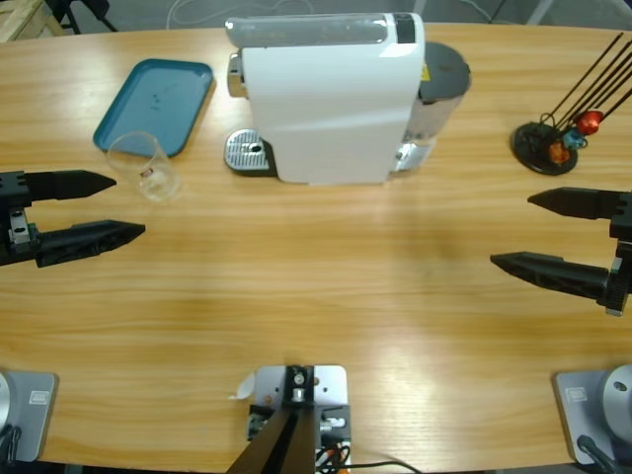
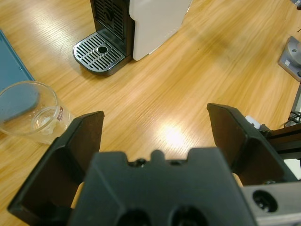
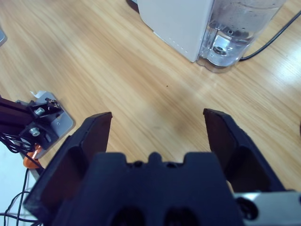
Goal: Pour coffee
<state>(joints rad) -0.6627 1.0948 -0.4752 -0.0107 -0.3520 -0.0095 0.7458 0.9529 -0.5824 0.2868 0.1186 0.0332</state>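
A clear drinking glass (image 1: 144,166) (image 2: 30,112) stands upright just in front of the teal tray, and it looks empty. No coffee shows in any view. The white coffee machine (image 1: 331,99) (image 2: 146,19) (image 3: 176,19) stands at the back middle, its metal drip grate (image 1: 247,151) (image 2: 99,52) bare. My left gripper (image 1: 128,205) (image 2: 155,113) is open at the table's left edge, a short way in front of the glass and not touching it. Far to the right, my right gripper (image 1: 512,229) (image 3: 157,114) is open over bare wood with nothing between its jaws.
A teal tray (image 1: 153,104) (image 2: 9,75) lies at the back left. The machine's clear water tank (image 1: 442,74) (image 3: 235,33) sits on its right side, with a black cable behind. A black capsule stand (image 1: 548,143) with orange and red capsules stands at the back right.
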